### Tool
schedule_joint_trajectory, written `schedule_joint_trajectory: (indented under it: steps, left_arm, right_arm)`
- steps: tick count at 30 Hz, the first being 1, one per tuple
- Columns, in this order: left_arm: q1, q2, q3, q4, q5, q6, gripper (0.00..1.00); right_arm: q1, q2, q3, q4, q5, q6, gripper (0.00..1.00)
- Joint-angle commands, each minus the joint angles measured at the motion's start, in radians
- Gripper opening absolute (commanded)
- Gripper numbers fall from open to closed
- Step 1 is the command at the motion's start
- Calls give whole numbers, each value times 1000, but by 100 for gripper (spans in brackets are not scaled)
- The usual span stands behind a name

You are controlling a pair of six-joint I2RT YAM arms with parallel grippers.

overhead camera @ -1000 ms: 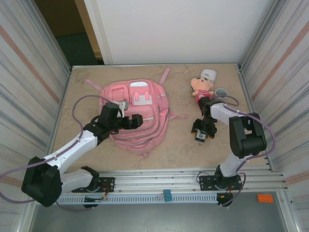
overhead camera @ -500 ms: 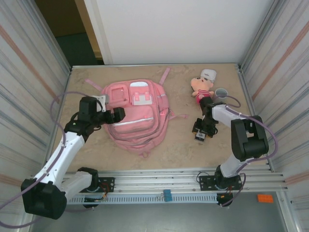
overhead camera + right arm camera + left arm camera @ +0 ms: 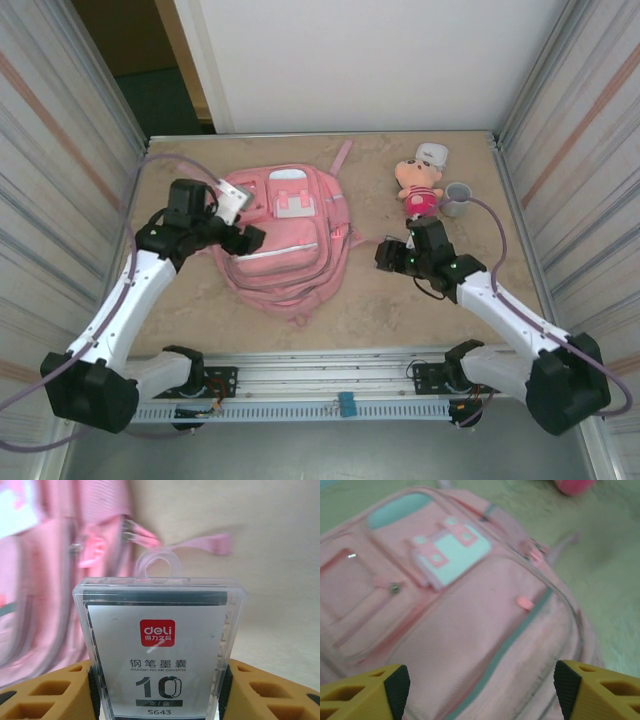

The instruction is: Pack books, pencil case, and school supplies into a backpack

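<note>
Right gripper (image 3: 386,257) hangs just beside the backpack (image 3: 285,240) in the view from above, on the bag's right side. How its jaws stand is hard to tell from up here. The left gripper (image 3: 246,238) hovers high over the left side of the bag. A pink plush doll (image 3: 421,180) and a small grey cup (image 3: 458,198) sit on the table (image 3: 380,305), to the right of the bag.

From the left wrist, the two yellow fingers (image 3: 367,692) stand wide apart with nothing between them, so this one is let go and ready. Below them lies the pink front of the bag, with a pink zipper tab (image 3: 524,602) by the long grey zip. I think it waits there to help get the bag open.

From the right wrist, the yellow fingers (image 3: 45,692) squeeze a clear box of pen ink refills (image 3: 159,645) from both sides. The box stands up with its hang-hole on top, pointing toward the bag's edge and a pink strap (image 3: 200,544). It looks held tight so it can be carried over and slipped inside.
</note>
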Motion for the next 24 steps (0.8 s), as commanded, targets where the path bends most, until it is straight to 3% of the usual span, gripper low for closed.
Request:
schedule_joint_trajectory:
  steps: [1,6,15,18,24]
  left_arm:
    - [-143,14,-18,-81,-78,283,77]
    - [-371,106,-97,-31,-407,428,79]
    - [-387,231,-124,161,-568,423,78]
    - [-372,260,-115,194,-614,410,67]
    - [-327,206,-112,224,-541,357,36]
  right_arm:
    - [50,-42,-30,115,53,32,54]
    - [98,-21,-28,154,55,12,54]
    - [186,42,37,111,121,-35,54]
    - [200,48,53,89,141,-38,54]
    - [215,54,67,52,177,-50,54]
